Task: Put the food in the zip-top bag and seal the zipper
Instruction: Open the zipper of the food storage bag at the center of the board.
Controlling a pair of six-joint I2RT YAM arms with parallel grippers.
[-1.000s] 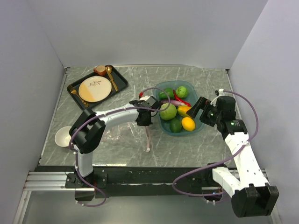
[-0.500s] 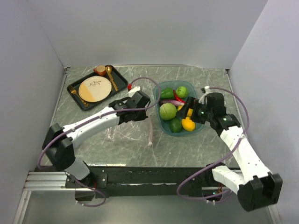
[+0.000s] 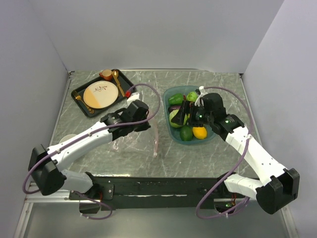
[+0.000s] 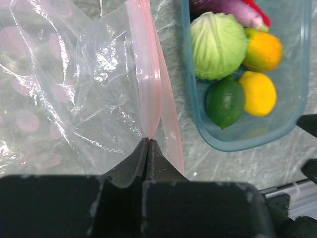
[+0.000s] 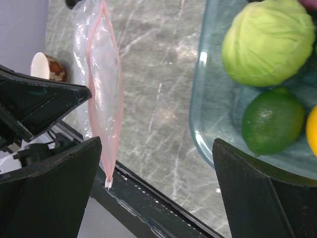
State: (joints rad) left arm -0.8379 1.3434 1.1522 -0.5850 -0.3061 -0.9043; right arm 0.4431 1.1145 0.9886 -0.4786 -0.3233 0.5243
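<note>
Grey marbled bench (image 3: pixel 208 148) carries everything: the zip-top bag (image 4: pixel 74 99) slumps at its middle with one side lifted, probably so the mouth stands up toward the teal tub (image 5: pixel 198 84) just beside it, nearer the right edge. All the food (image 4: pixel 218 44) lies in that tub, none in the bag. The left end effector (image 4: pixel 147 144) is clamped shut on the pink zipper (image 4: pixel 148 84). The right end effector (image 5: pixel 156 144) gapes wide and empty above the tub's bag-side rim, with the food close by its right finger.

Clear bag (image 4: pixel 64 99) (pink zipper (image 4: pixel 147 89)), teal tub (image 4: pixel 247 141), grey marbled table (image 4: pixel 169 39)
</note>
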